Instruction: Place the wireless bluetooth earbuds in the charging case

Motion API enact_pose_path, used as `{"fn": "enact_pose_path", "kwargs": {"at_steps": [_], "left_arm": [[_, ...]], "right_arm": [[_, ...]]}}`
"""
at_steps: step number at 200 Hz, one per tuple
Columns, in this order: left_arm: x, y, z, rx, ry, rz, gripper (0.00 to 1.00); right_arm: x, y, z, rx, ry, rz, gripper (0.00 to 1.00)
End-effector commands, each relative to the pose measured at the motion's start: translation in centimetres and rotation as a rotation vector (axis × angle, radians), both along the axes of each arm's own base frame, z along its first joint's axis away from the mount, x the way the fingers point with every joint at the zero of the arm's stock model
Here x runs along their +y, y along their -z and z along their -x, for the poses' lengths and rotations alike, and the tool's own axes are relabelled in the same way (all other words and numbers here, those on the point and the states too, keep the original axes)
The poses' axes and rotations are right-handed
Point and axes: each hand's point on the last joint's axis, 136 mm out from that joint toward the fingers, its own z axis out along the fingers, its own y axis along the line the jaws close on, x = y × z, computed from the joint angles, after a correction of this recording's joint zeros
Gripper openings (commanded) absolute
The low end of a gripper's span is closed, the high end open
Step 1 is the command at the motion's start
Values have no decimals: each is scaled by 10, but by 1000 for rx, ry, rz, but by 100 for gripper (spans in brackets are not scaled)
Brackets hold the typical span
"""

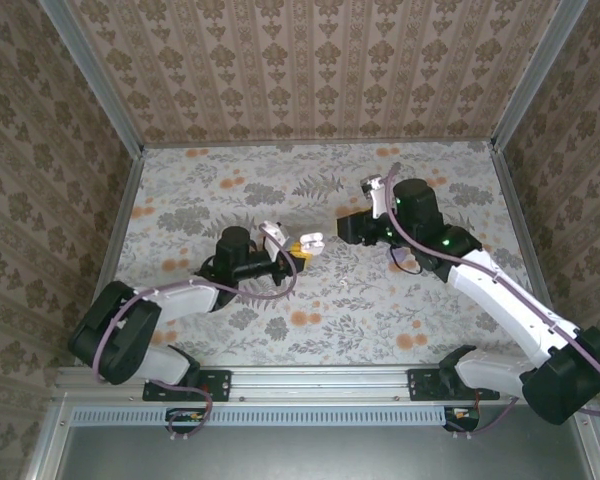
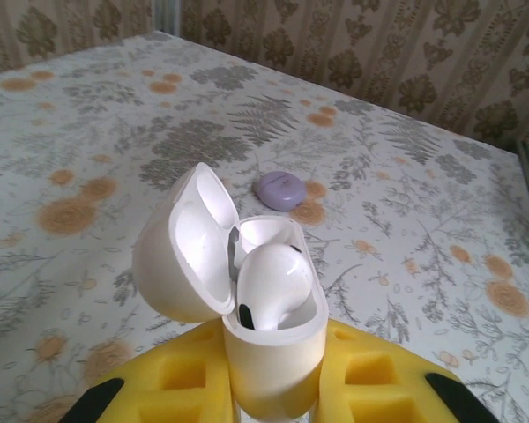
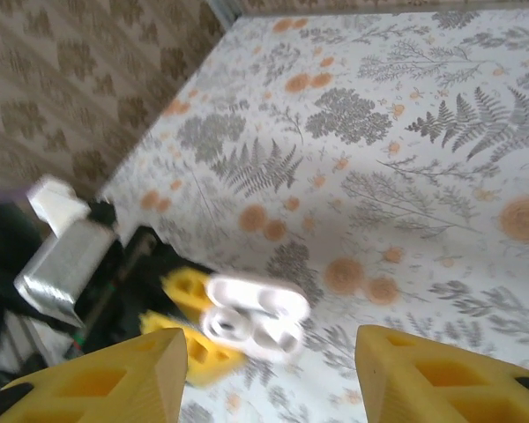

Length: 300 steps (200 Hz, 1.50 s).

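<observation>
The charging case (image 2: pixel 273 352) stands upright with its lid (image 2: pixel 181 251) swung open to the left. My left gripper (image 2: pixel 273 392) is shut on the case's lower body, yellow pads on both sides. One of the earbuds (image 2: pixel 273 282) sits in the near slot, and the other slot behind it is empty. From above, the case (image 1: pixel 311 242) sits at the left gripper's (image 1: pixel 294 253) tip. My right gripper (image 3: pixel 269 388) is open with nothing between its yellow fingers (image 3: pixel 97 379). It hovers above and to the right of the case (image 3: pixel 251 317), which is blurred in that view.
A flat round purple disc (image 2: pixel 282 189) lies on the flowered tabletop (image 2: pixel 406 176) beyond the case. Patterned walls (image 1: pixel 310 60) close the table at the back and sides. The right arm (image 1: pixel 500 290) reaches in from the right.
</observation>
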Motion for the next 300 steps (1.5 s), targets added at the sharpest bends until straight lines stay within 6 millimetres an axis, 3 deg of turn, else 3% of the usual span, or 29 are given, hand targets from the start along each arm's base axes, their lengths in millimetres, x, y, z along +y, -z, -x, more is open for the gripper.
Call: {"fn": "enact_pose_path", "kwargs": {"at_steps": [1, 30, 59, 94, 99, 144, 201, 300], "left_arm": [[13, -6, -8, -59, -92, -16, 19], [29, 3, -6, -57, -162, -86, 19], [41, 4, -1, -80, -190, -133, 19], [48, 5, 2, -94, -201, -160, 20], [49, 5, 2, -95, -203, -162, 19], [59, 4, 1, -103, -250, -174, 20], [71, 5, -1, -101, -299, -182, 20], [72, 6, -4, -86, -303, -182, 20]], "right_arm": [[-10, 30, 28, 3, -212, 222, 55], [-19, 52, 42, -115, -460, 409, 57], [-24, 74, 39, -201, -606, 551, 56], [-27, 105, 50, -289, -944, 706, 53], [-26, 116, 50, -284, -1001, 716, 52], [-17, 156, 34, -418, -1262, 847, 51], [0, 196, 23, -502, -1456, 921, 51], [1, 224, 30, -501, -1617, 906, 44]]}}
